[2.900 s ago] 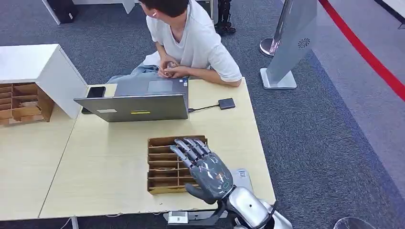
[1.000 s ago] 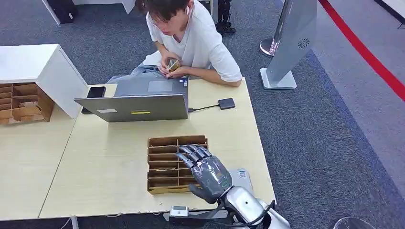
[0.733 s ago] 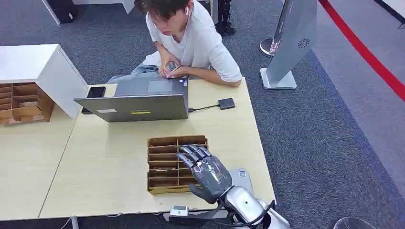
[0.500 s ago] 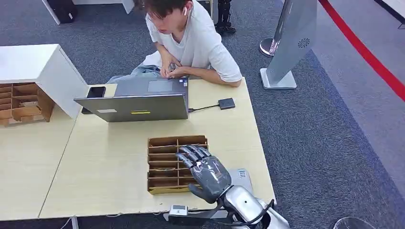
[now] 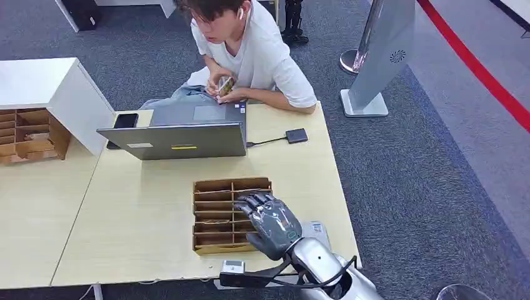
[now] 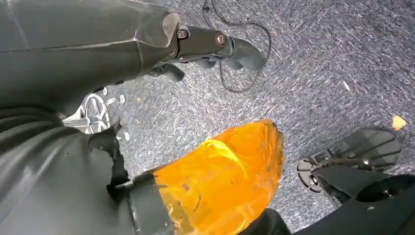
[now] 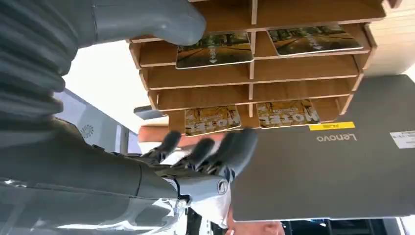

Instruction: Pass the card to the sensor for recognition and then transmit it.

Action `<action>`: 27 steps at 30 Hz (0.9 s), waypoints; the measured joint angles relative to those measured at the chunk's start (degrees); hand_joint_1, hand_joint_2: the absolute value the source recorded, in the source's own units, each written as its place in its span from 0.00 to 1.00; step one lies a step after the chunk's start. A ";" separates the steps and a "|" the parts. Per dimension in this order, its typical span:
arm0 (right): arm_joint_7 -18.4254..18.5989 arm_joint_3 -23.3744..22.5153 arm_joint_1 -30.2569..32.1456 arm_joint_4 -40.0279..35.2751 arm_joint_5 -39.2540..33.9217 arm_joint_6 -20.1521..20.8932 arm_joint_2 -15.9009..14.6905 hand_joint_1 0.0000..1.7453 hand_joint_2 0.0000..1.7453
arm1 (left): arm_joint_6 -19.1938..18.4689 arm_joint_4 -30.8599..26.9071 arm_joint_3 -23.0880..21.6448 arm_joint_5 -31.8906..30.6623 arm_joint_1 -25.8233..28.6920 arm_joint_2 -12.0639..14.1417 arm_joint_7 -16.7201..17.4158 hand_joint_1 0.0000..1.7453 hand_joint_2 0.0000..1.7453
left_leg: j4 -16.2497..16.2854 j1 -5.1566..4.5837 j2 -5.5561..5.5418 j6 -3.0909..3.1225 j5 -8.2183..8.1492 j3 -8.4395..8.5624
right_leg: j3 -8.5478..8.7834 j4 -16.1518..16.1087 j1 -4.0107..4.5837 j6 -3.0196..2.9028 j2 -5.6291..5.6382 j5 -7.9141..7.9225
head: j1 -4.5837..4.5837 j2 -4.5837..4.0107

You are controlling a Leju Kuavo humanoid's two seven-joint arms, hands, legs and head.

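My right hand (image 5: 272,222), grey with dark fingers, hovers palm down over the right half of a brown wooden card rack with slotted compartments (image 5: 215,215) on the pale wooden table (image 5: 131,219). Its fingers are spread and hold nothing. From my right wrist, printed cards with yellow-green pictures (image 7: 214,49) lie in several rack slots, just ahead of my fingers (image 7: 235,147). My left hand (image 6: 63,191) hangs over grey carpet; I cannot tell how its fingers lie. Beyond the rack stands an open grey laptop (image 5: 178,139), and a small black square sensor on a cable (image 5: 297,135) beside it. Farthest, a seated person in a white shirt (image 5: 259,53) holds something small.
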 joint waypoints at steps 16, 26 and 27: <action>0.11 0.00 -0.52 1.16 -0.35 0.85 0.57 0.35 1.00 | 0.00 0.00 0.11 -0.39 -0.06 0.00 0.04 0.00 0.00 | 0.00 0.00 0.00 0.00 0.00 0.00 | 0.00 0.00 0.00 0.00 0.00 0.00 | 0.00 0.00; 0.31 0.00 -0.63 1.48 -0.72 1.31 0.90 0.35 1.00 | -0.04 0.00 0.46 -0.70 -0.08 0.00 0.04 0.00 0.00 | 0.00 0.00 0.00 0.00 0.00 0.00 | 0.00 0.00 0.00 0.00 0.00 0.00 | 0.00 0.00; 0.33 0.00 -0.65 1.53 -0.83 1.49 0.90 0.35 1.00 | -0.04 0.00 0.48 -0.70 -0.08 0.00 0.04 0.00 0.00 | 0.00 0.00 0.00 0.00 0.00 0.00 | 0.00 0.00 0.00 0.00 0.00 0.00 | 0.00 0.00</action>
